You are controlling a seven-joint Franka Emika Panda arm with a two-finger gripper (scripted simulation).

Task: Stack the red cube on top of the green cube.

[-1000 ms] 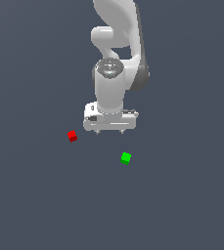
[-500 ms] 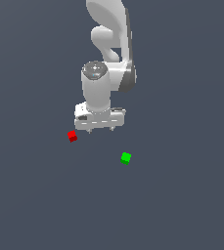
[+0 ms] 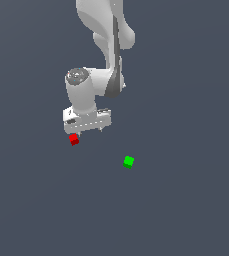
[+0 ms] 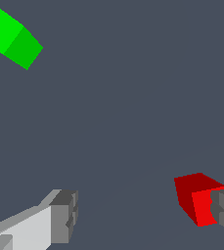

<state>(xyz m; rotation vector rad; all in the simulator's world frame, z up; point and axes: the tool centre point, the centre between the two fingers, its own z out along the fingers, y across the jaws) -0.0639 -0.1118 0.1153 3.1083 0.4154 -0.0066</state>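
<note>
Approach stage | hand point(image 4: 143, 215) spread wide, nothing pinched | red cube point(image 4: 197, 197) beside one finger (not centred) | green cube point(image 4: 11, 36) well apart, bare | grasp, lift, stack all left

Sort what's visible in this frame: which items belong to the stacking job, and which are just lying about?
Belongs to the job:
- red cube, beside one fingertip of the open gripper, not gripped
- green cube, sitting apart on the exterior view's right

Just lying about:
- nothing; only the bare grey floor shows
</note>
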